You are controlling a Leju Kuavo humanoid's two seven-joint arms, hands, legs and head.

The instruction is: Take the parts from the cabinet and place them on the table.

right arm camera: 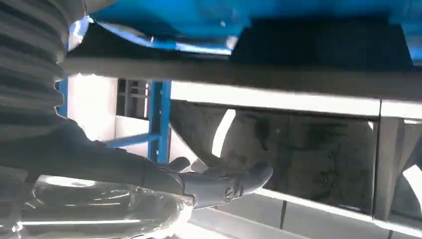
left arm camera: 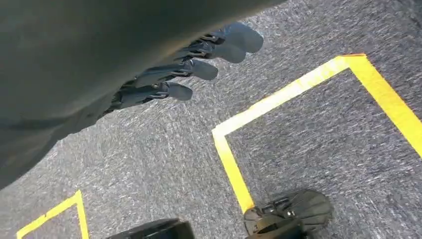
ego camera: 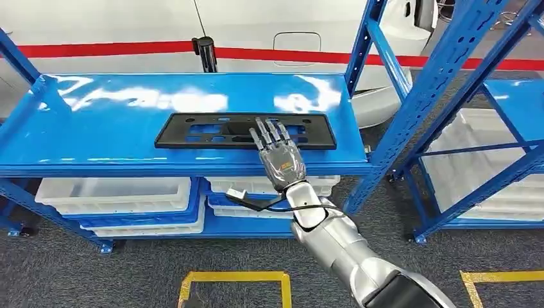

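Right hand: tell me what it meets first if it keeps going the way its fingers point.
Probably the black plastic part on the blue shelf: the right hand points straight at it, fingertips already over its near edge. Whether they touch is unclear.

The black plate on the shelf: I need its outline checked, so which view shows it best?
Head view: the whole black plate lies flat under the right hand. The right wrist view shows a dark blurred strip; the left wrist view faces the floor.
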